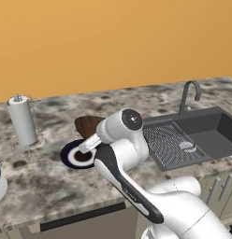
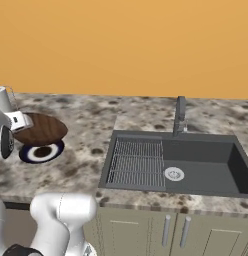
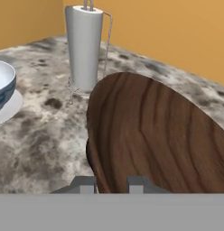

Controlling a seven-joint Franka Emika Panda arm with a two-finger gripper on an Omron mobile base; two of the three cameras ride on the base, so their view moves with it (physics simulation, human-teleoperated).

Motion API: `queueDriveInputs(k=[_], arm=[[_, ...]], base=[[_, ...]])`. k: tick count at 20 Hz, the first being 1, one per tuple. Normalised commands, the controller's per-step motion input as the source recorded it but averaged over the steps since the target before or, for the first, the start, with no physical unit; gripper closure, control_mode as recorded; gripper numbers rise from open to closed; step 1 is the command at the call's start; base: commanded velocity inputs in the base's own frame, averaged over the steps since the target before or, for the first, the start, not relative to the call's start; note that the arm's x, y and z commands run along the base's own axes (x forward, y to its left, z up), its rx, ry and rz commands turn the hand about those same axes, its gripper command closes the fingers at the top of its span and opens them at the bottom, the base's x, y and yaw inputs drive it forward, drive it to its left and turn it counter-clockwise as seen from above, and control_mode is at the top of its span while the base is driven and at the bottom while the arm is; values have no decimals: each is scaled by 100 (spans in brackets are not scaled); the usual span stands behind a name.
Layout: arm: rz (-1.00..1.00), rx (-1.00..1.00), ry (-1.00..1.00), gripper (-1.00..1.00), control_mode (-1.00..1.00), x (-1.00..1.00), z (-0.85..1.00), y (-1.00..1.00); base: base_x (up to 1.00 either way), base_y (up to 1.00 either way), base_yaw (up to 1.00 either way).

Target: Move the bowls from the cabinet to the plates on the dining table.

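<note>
A white patterned bowl (image 3: 3, 83) sits on a plate (image 3: 7, 108) at the counter's (image 1: 47, 177) left, then a paper towel roll (image 1: 22, 120). The end effector (image 3: 111, 182) grips the tilted wooden bowl (image 2: 42, 128) above the dark-rimmed plate (image 2: 42, 152); the sink (image 2: 196, 165) lies right

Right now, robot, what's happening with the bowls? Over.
Gripper shut on brown bowl, above dark-rimmed plate. Blue-patterned bowl sits on white plate. Paper towel roll nearby, not blocking.
</note>
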Motion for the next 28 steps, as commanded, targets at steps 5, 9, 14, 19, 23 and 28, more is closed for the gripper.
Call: queueDriveInputs(k=[5,9,14,19,23,28], arm=[[1,0,2,100,-100,22,-46,14],[2,0,0,100,-100,39,-20,8],[1,0,0,100,-100,43,-12,2],[0,0,0,100,-100,29,-36,21],[1,0,0,100,-100,20,-24,27],[0,0,0,100,-100,18,-5,12]], base=[[0,0,0],[0,0,0],[0,0,0],[0,0,0],[0,0,0],[0,0,0]])
